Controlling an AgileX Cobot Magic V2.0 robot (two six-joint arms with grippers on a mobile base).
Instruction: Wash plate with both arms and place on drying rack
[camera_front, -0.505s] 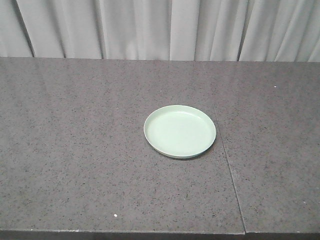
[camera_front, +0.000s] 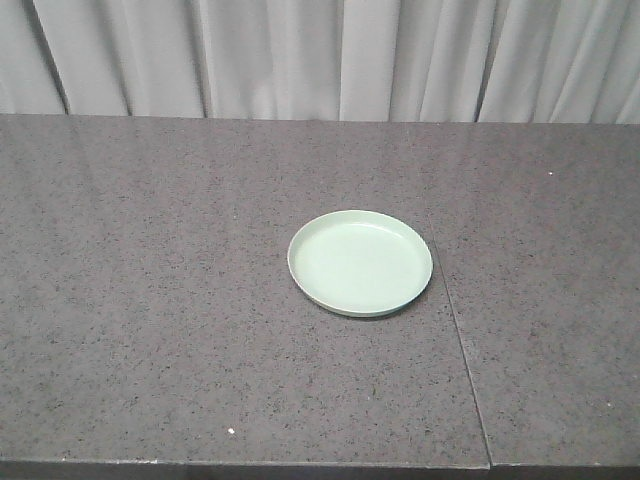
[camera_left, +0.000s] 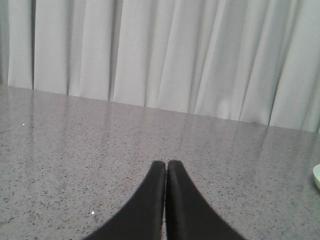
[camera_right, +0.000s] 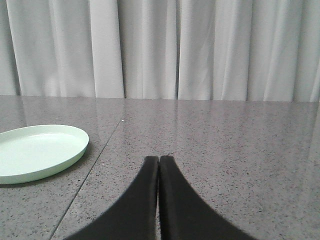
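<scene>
A pale mint-green plate lies flat on the dark speckled stone counter, a little right of centre in the front view. In the right wrist view the plate sits to the left of my right gripper, which is shut on nothing and hangs over bare counter. My left gripper is also shut and empty; only a sliver of the plate shows at that view's right edge. Neither arm appears in the front view. The drying rack is out of view.
A seam in the counter runs just right of the plate, from back to front. Pale grey curtains hang along the counter's far edge. The counter's front edge shows at the bottom.
</scene>
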